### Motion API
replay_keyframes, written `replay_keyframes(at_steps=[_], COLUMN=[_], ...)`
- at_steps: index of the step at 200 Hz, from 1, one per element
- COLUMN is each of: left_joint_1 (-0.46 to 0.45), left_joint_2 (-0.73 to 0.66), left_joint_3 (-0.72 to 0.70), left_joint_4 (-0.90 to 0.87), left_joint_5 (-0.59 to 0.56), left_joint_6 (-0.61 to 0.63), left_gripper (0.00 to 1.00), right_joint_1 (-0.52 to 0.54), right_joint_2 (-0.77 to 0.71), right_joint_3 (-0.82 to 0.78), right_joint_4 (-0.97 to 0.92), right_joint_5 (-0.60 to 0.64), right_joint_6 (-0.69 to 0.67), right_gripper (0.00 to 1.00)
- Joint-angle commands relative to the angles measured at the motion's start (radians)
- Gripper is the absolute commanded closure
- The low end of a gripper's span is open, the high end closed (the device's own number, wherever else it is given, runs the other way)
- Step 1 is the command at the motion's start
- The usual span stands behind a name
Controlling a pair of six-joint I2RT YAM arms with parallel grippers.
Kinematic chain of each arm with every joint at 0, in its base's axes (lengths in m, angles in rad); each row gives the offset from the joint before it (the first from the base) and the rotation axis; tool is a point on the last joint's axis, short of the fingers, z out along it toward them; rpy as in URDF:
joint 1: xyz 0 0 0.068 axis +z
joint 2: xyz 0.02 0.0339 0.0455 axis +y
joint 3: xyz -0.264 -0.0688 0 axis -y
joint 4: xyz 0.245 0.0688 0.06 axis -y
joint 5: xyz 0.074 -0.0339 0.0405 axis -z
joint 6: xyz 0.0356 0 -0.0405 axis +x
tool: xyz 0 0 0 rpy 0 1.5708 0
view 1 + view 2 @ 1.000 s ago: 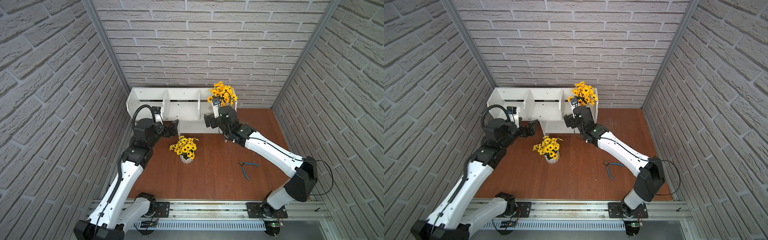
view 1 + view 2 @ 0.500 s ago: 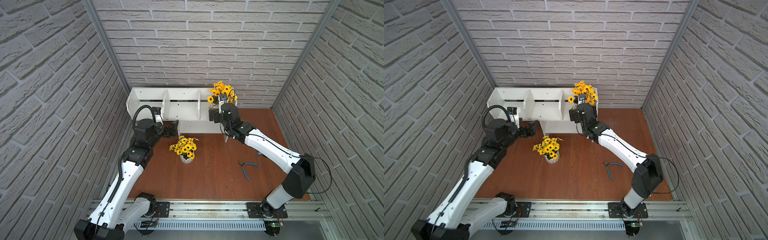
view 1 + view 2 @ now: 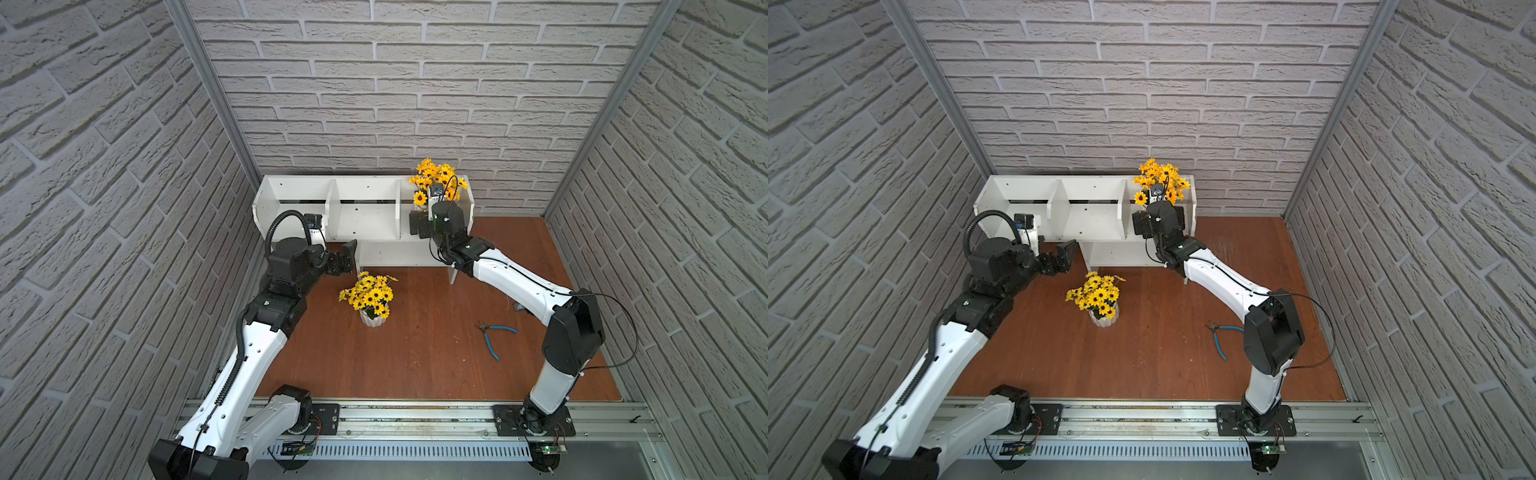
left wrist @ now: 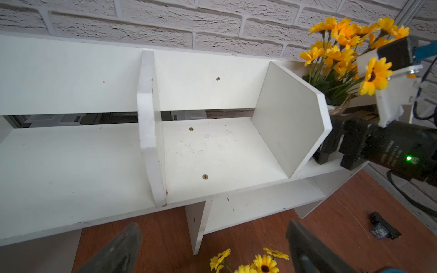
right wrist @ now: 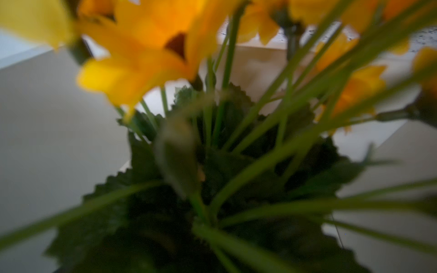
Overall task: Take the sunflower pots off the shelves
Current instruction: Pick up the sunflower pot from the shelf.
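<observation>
One sunflower pot (image 3: 372, 300) (image 3: 1099, 298) stands on the wooden floor in front of the shelves (image 3: 365, 216) (image 3: 1090, 216) (image 4: 212, 146). A second sunflower pot (image 3: 434, 178) (image 3: 1158, 176) (image 4: 338, 108), with twine round its rim, sits in the right upper compartment. My right gripper (image 3: 432, 216) (image 3: 1158, 214) is pushed into that compartment at the pot and looks open, with one finger (image 4: 327, 141) beside the divider. Its stems and leaves (image 5: 212, 165) fill the right wrist view and hide the jaws. My left gripper (image 3: 349, 253) (image 3: 1067, 253) (image 4: 212, 248) hangs open and empty just behind the floor pot.
Blue-handled pliers (image 3: 494, 336) (image 3: 1221, 336) lie on the floor at the right, near the right arm's elbow. A small black part (image 3: 517, 307) (image 4: 383, 229) lies by the shelf's right leg. Brick walls close in on three sides.
My right gripper has moved forward into the right compartment, up to the pot. The left arm and the floor pot have stayed put.
</observation>
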Motion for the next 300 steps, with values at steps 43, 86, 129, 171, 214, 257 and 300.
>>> replay_keyframes(at_steps=[43,86,129,171,214,257,300], left_joint_1=[0.008,0.008,0.008,0.008,0.008,0.008,0.009], left_joint_2=[-0.003,-0.008,-0.008,-0.005,-0.001,0.005,0.007], left_joint_3=[-0.014,-0.015,-0.020,-0.021,-0.020,-0.021,-0.021], left_joint_4=[0.064,0.061,0.068,0.069,0.069,0.075,0.077], left_joint_5=[-0.003,-0.005,-0.005,-0.005,-0.010,-0.010,-0.011], left_joint_6=[-0.005,-0.003,-0.002,-0.002,-0.002,-0.005,-0.005], left_gripper=[0.02,0.02,0.02,0.02,0.02,0.02,0.02], right_joint_1=[0.003,0.002,0.000,0.000,-0.001,0.000,0.000], right_joint_2=[0.046,0.090,0.095,0.073,0.005,-0.108,-0.188], right_joint_3=[0.025,0.062,0.042,0.014,-0.032,-0.077,-0.065], right_joint_4=[0.120,0.132,0.167,0.180,0.157,0.100,-0.013], right_joint_5=[-0.003,-0.004,0.004,0.001,-0.019,-0.062,-0.123], right_joint_6=[-0.062,-0.070,-0.088,-0.099,-0.112,-0.124,-0.120], right_gripper=[0.00,0.00,0.07,0.26,0.25,0.27,0.36])
